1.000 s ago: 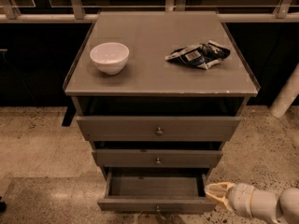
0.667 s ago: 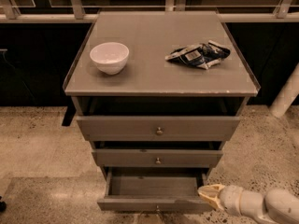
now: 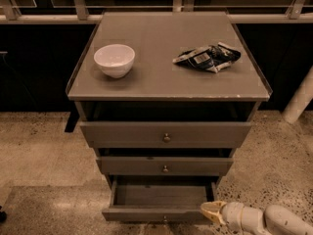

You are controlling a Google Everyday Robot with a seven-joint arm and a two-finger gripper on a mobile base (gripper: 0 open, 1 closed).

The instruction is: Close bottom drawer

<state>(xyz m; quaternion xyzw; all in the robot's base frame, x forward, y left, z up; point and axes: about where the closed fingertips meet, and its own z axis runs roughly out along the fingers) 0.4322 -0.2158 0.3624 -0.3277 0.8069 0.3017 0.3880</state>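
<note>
The bottom drawer (image 3: pixel 146 213) hangs open, lowest in the grey cabinet (image 3: pixel 161 82). The gripper (image 3: pixel 209 212), fingers pinched together on nothing, sits at the front panel's right corner. Pushing so far off-centre could skew and jam the drawer, or let the tip slip off sideways

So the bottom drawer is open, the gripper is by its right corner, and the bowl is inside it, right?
No. The camera view shows the bowl on the cabinet top, not inside. The bottom drawer is open, with the gripper by its right corner.
</note>
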